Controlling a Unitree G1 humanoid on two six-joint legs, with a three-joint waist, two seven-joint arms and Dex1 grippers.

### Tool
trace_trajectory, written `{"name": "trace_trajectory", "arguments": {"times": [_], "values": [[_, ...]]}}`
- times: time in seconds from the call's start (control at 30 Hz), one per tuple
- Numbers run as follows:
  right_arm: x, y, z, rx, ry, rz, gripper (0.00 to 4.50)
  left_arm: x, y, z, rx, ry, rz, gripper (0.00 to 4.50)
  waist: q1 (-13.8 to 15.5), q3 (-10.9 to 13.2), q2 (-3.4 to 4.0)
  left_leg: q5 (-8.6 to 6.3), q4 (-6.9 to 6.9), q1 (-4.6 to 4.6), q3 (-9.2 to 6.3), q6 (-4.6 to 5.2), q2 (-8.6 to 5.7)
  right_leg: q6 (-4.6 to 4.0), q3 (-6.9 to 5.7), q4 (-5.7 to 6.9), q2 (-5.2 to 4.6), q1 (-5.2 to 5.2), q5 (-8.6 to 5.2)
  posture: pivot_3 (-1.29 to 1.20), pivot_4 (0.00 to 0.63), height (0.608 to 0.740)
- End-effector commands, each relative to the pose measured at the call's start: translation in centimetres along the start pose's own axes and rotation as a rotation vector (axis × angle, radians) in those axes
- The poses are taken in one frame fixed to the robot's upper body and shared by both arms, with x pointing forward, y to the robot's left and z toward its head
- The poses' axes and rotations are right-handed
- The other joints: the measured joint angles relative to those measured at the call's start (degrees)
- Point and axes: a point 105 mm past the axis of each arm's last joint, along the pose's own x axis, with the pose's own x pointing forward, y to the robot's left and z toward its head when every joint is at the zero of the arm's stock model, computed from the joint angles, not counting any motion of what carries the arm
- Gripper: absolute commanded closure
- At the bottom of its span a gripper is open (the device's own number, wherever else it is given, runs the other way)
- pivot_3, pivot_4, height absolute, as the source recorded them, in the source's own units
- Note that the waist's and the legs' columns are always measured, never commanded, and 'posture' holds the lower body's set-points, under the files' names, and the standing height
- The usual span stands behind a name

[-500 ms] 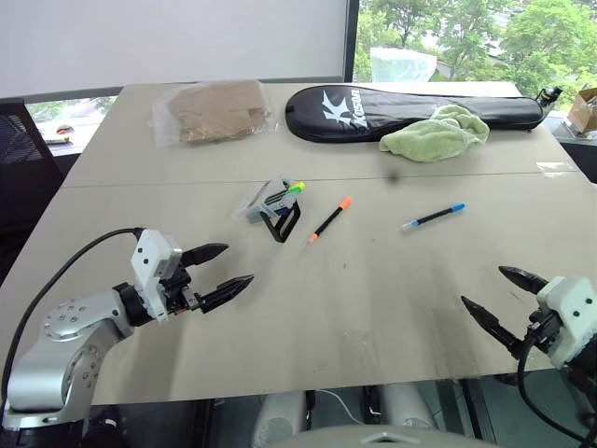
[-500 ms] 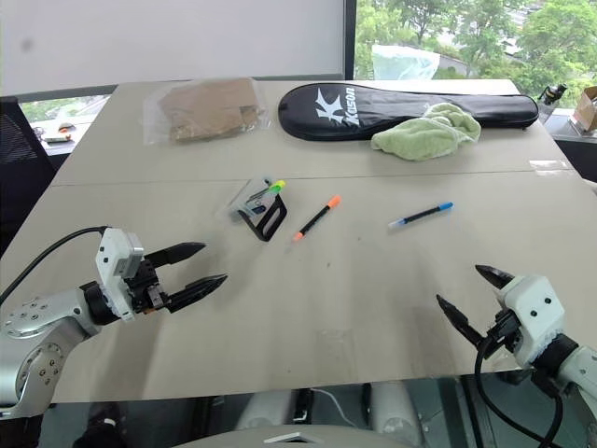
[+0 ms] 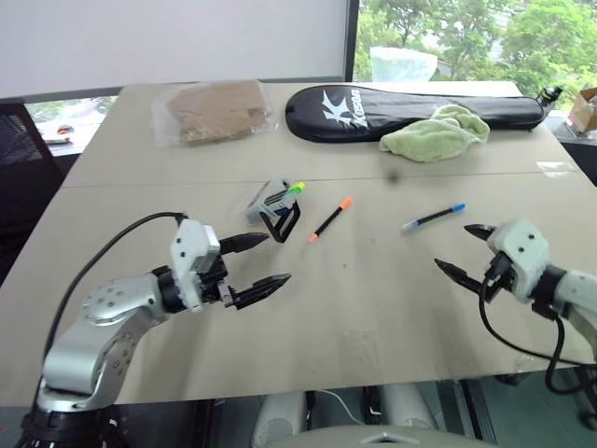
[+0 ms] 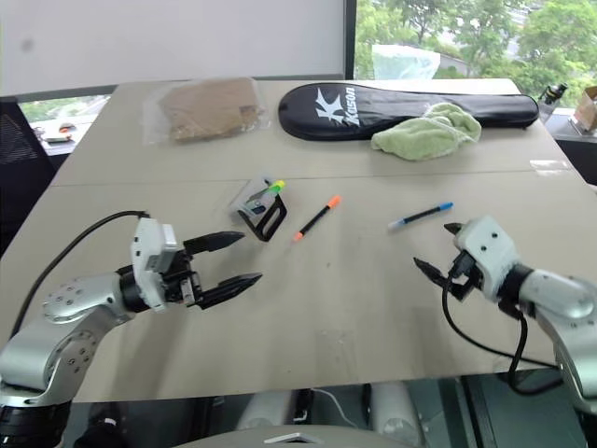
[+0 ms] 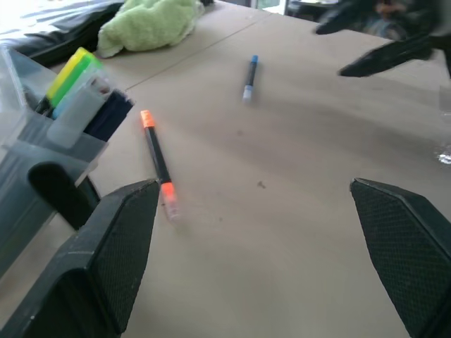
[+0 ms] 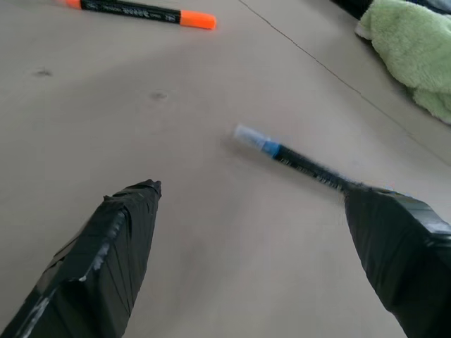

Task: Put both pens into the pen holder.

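Since both pens lie loose on the pale beige surface (image 3: 373, 308), nothing of the task is judged as done yet. The slim black pen with the orange cap (image 3: 330, 219) is seen flat just beside the small clear-greyish plastic pen holder with its black wire loop frame (image 3: 272, 209), apart from it. The slim black pen with the blue cap (image 3: 433, 217) is seen well to the right of it, near the right end effector (image 3: 462, 250). A green-yellow-tipped marker (image 3: 293, 189) is already lodged in the holder. The left end effector (image 3: 259, 261) is held over the surface short of the holder, its black fingers spread wide and clamped on nothing. The right end effector's fingers are likewise spread apart and empty, with the blue-capped pen lying just beyond them. Both pick-ups and both insertions are judged as left to do
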Motion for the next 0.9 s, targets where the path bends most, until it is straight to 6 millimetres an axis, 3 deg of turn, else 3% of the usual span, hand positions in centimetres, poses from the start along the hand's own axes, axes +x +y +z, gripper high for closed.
{"name": "trace_trajectory", "arguments": {"times": [0.03,0.33,0.57,0.67,0.83,0.87,0.9], "values": [[1.8,-1.7,-0.8,-0.1,0.114,0.098,0.05,0.9,-1.8,1.8,0.086,-0.061,-0.09,0.0,0.03,0.0,0.0,0.0,0.01,-0.01,0.01,0.0,-0.01,-0.01,0.01,0.0,0.0,-0.01,0.0,0.0,0.15,0.74],[5.6,-6.5,-1.9,-0.227,0.249,0.225,0.05,2.0,-3.5,3.9,0.136,-0.128,-0.114,0.0,0.01,0.06,0.02,0.01,0.03,-0.17,-0.01,0.0,-0.07,-0.01,0.01,-0.09,0.0,-0.05,0.02,0.0,0.15,0.74],[7.6,-8.2,-3.4,-0.204,0.417,0.292,0.05,1.9,-6.3,5.5,0.16,-0.156,-0.123,0.0,-1.06,0.08,0.04,0.03,0.0,-0.14,-0.03,-0.03,-0.05,-0.02,0.03,-0.1,0.0,-0.05,0.03,0.0,0.15,0.74],[7.9,-7.7,-4.2,-0.144,0.492,0.35,0.82,2.0,-7.3,5.9,0.175,-0.163,-0.121,0.0,-1.36,0.07,0.03,0.04,0.02,-0.04,-0.04,-0.06,-0.04,-0.04,0.04,-0.07,-0.01,0.04,0.05,0.0,0.15,0.74],[7.1,-7.5,-5.6,-0.04,0.603,0.384,3.22,2.0,-8.8,6.8,0.132,-0.2,-0.116,0.0,-1.22,0.07,0.03,0.0,0.03,0.76,-0.06,0.01,-0.08,-0.06,0.04,-0.09,-0.1,0.89,0.03,0.0,0.15,0.74],[6.6,-7.5,-5.9,-0.019,0.614,0.391,3.93,2.1,-8.8,7.3,0.103,-0.229,-0.097,0.0,-1.1,0.04,0.02,0.0,0.03,0.77,-0.08,0.02,-0.08,-0.06,0.04,-0.09,-0.11,0.89,0.04,0.0,0.15,0.74],[6.3,-7.7,-5.9,0.003,0.613,0.392,4.01,2.2,-8.7,7.9,0.069,-0.257,-0.084,0.0,-1.04,0.03,0.03,0.01,0.07,0.84,-0.12,0.02,-0.12,-0.07,0.05,-0.07,-0.11,0.98,0.05,0.0,0.15,0.74]]}}
